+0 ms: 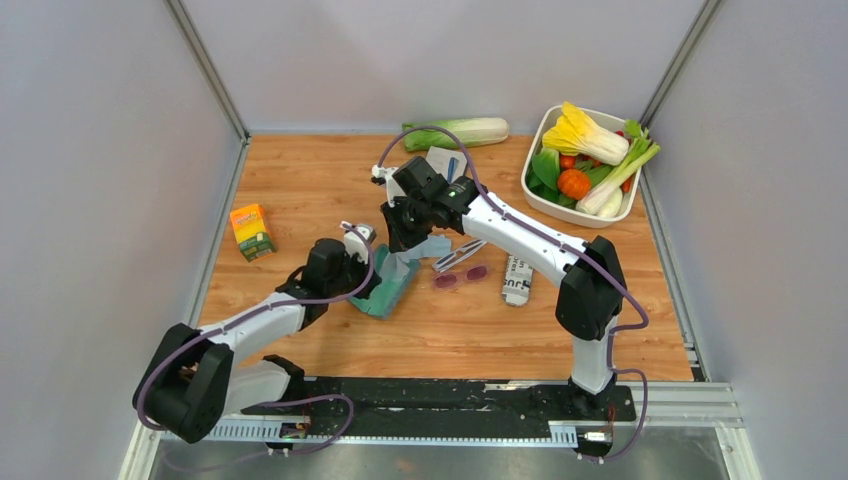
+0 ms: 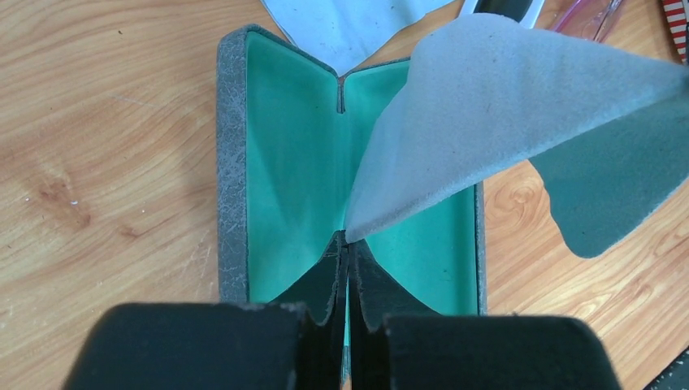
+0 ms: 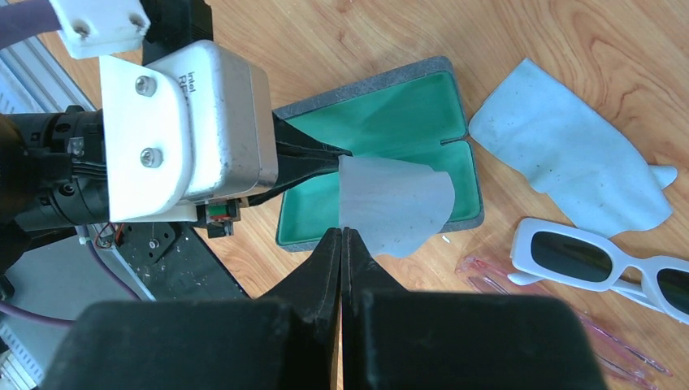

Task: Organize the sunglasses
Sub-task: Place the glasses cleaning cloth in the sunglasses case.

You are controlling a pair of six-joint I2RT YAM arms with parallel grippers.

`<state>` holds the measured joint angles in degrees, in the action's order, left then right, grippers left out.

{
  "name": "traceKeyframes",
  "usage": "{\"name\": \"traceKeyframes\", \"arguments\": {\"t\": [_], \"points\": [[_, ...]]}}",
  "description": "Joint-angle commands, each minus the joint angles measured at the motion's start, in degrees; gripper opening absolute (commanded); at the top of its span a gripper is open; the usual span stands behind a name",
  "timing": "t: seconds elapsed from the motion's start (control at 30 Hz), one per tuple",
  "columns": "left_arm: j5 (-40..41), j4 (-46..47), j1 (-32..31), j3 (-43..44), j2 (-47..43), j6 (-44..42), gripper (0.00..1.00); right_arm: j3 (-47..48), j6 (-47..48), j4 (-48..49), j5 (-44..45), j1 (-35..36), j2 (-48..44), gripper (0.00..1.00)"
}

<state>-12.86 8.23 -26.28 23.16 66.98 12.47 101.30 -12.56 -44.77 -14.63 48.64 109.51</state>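
The sunglasses [image 1: 462, 277], a small pair with pink lenses, lie on the wood right of the open grey case [image 1: 385, 292]; they show faintly in the right wrist view [image 3: 487, 272]. The case [image 2: 231, 162] lies open with its teal lining up. Above it a light blue cloth [image 2: 504, 106] hangs lifted. My left gripper [image 2: 348, 240] is shut on one corner of it. My right gripper [image 3: 342, 231] is shut at the cloth's [image 3: 394, 203] upper corner. The left gripper's fingers [image 3: 321, 158] meet the cloth's lower corner. Both grippers hover over the case [image 3: 390, 122].
A second light blue cloth [image 3: 569, 162] lies flat past the case's hinge end. White-framed dark sunglasses [image 3: 569, 258] rest beside the pink pair. A printed roll [image 1: 517, 280], an orange carton [image 1: 252, 230], a long cabbage [image 1: 455, 133] and a white vegetable dish [image 1: 540, 200] stand around.
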Motion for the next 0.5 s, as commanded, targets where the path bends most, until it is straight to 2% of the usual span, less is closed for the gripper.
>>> {"name": "traceKeyframes", "arguments": {"t": [0.0,0.17,0.47], "points": [[0.73,-4.69,-0.26,4.08,-3.34,0.62,0.0,-0.04,1.04,0.91,0.39,-0.74,-2.64,0.0],[3.62,-19.27,-0.26,9.79,-3.88,5.53,0.0,-2.85,1.57,4.25,1.53,-1.36,-3.08,0.0],[2.84,-35.46,-0.26,17.18,-4.13,10.82,0.0,-5.49,2.71,8.2,2.68,-2.15,-1.58,0.0]]}}
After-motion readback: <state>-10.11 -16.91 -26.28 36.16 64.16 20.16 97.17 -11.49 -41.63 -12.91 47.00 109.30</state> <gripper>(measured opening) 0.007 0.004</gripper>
